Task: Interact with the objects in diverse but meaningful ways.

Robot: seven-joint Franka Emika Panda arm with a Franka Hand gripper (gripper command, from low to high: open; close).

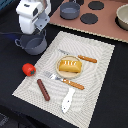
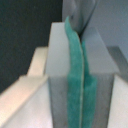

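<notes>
My gripper (image 1: 34, 34) looks pressed together, green pads (image 2: 77, 85) touching in the wrist view, at the rim of 1 grey-blue pot (image 1: 34, 44). The arm hangs upright over it. Beyond: a red tomato (image 1: 28, 69), then the bread loaf (image 1: 69, 65) on its plate (image 1: 59, 68).

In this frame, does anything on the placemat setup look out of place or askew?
Mostly tidy: the bread loaf sits on the tan plate, cutlery beside it. The red tomato lies off the placemat on the dark table, and the brown sausage and white toy fish lie slanted. Nothing looks spilled or damaged.
</notes>
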